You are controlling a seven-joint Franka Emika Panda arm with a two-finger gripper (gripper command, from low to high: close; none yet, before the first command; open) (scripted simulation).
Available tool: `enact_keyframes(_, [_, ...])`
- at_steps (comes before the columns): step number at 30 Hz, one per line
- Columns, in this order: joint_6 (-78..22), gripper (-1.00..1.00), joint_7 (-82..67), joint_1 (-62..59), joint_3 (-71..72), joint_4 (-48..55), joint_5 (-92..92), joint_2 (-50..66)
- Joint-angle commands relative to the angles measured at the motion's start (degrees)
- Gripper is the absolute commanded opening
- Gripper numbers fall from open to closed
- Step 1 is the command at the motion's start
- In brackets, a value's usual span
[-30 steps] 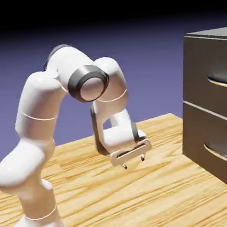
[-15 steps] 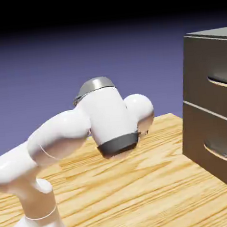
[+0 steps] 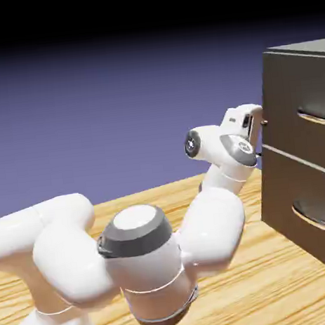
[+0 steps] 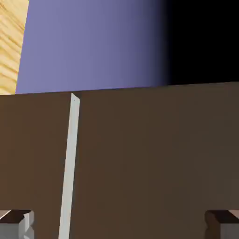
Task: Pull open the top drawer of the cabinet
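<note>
Exterior view: found top dwr [image 3: 295,88] at pic. R, upper of two fronts on cab. [image 3: 298,46], flush w/ body, i.e. shut. Noted top handle [image 3: 319,118] untouched. Found claw [image 3: 262,138] close by front, toward its L edge, short of top handle.

Hand view: read claw as wide, w/ nothing gripped. Saw seam [image 4: 69,163] upright in pic. between fingertips [image 4: 16,226], nearer L one. No handle in sight. Cannot tell re contact w/ front.

Step in hand, judged: approach, pre-grasp. Pull not begun. Next, per judgement: shift along front toward top handle, rise a little clear of seam, line up tips either side of bar, ease in, close, then draw straight back. Must avoid snagging lower handle [image 3: 314,217] or pressing tips on flat front; likely to slip off curved bar if gripped near its end.

Count, as seen:
- cab.: 1
- dwrs: 2, i.e. top dwr plus lower dwr [image 3: 288,187]
- handles: 2, one per dwr
- seam between dwrs: 1
- arm [image 3: 211,231]: 1
- claw: 1, w/ 2 fingertips
- table [image 3: 236,295]: 1, wood
</note>
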Motion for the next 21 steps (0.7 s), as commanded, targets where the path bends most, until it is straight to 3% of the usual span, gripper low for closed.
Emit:
enact_keyframes(1, [-0.5, 1.00, -0.4, -1.3, 1.6, 0.6, -2.5, 2.0])
enact_keyframes(4, [-1.1, 1.00, -0.8, -2.8, 3.5, 1.4, -5.3, 4.3])
enact_keyframes(10, [1.7, 1.00, -1.9, 5.1, 3.3, 12.1, -5.8, 3.5])
enact_keyframes(11, [1.7, -1.00, -1.9, 5.1, 3.3, 12.1, -5.8, 3.5])
enact_keyframes(21, [-2.7, -1.00, -0.1, -9.2, 3.8, -6.6, -4.4, 4.9])
